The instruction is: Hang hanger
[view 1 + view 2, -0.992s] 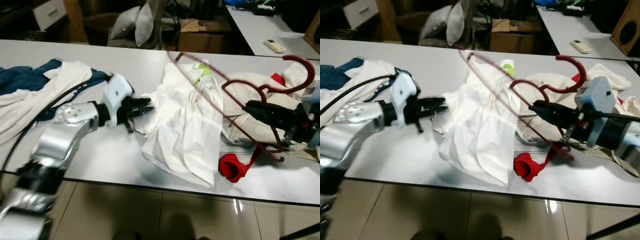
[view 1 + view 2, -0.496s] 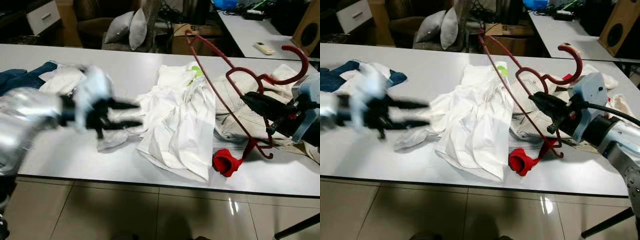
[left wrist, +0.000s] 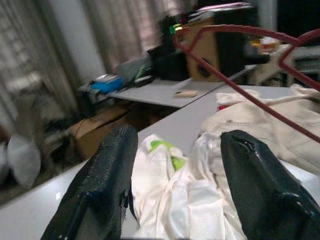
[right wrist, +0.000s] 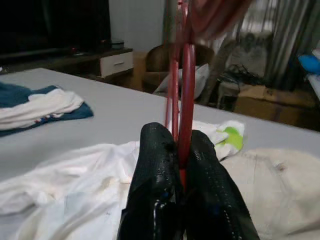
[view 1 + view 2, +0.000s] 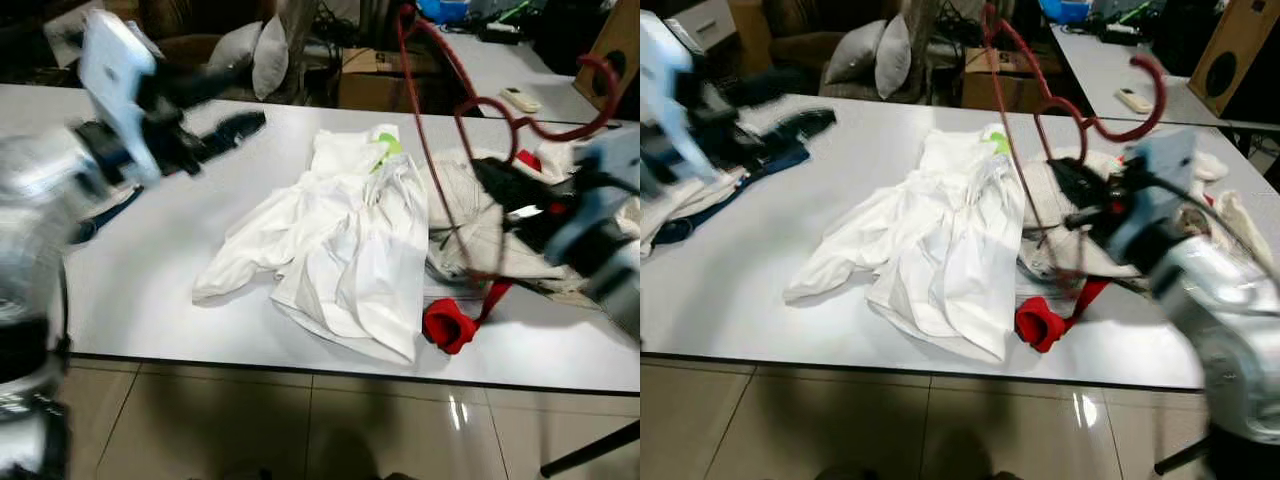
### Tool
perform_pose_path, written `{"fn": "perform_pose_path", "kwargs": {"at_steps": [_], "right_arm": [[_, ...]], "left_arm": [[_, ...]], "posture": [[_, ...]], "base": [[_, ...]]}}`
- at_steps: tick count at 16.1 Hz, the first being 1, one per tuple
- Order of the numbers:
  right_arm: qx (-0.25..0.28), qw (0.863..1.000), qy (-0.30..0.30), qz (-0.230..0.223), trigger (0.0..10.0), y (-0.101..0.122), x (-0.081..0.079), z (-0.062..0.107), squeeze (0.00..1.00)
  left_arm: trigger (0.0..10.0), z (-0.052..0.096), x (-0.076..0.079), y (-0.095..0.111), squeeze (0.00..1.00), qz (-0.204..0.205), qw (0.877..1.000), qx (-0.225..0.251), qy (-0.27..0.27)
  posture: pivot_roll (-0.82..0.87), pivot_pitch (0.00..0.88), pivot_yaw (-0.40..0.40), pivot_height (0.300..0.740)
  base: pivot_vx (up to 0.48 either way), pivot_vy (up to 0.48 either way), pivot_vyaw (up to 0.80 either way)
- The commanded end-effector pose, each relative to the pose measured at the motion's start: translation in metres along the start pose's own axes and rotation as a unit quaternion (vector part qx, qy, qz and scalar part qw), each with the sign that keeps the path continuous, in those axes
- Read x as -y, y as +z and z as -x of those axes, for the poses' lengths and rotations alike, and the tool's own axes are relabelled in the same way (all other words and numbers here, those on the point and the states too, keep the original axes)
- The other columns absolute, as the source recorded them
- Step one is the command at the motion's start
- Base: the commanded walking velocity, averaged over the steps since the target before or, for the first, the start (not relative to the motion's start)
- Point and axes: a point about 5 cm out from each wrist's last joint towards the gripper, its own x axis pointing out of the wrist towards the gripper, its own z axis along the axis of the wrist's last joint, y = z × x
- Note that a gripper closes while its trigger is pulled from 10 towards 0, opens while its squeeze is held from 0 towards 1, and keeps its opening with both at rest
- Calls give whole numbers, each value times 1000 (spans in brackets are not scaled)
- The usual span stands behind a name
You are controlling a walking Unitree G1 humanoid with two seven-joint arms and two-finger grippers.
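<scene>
My right gripper [image 5: 503,187] is shut on a red wire hanger [image 5: 494,103] and holds it raised over the right side of the white table [image 5: 150,300]. In the right wrist view the two fingers [image 4: 159,150] clamp the hanger's wire [image 4: 186,75]. A white garment [image 5: 345,230] lies spread flat on the table's middle, one sleeve stretched out to the left. My left gripper [image 5: 245,100] is open and empty, lifted above the table's back left, well away from the garment. It is blurred.
A beige garment [image 5: 470,215] lies under the hanger, with a red strap piece [image 5: 450,325] near the front edge. Blue and white clothes [image 5: 680,190] sit at the table's left. Pillows [image 5: 255,55], a cardboard box and a second table [image 5: 500,70] stand behind.
The right gripper has lifted the hanger and tipped it more upright. The left gripper has risen and drawn back to the left, leaving the garment's sleeve stretched out. The camera has shifted too.
</scene>
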Motion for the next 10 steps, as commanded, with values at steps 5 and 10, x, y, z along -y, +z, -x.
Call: {"fn": "perform_pose_path", "kwargs": {"at_steps": [5, 10], "right_arm": [[4, 998, -31, -46, 10000, -26, -45, -5, 0], [-18, 995, -71, -69, 10000, -51, -56, -5, 0]], "left_arm": [[10000, -7, 32, -66, 0, -9, 988, -78, 133], [10000, -3, 59, -87, 0, 24, 980, -107, 166]], "posture": [[-6, 0, 28, 740], [14, 0, 0, 740]], "base": [[0, 0, 0], [0, 118, 0]]}}
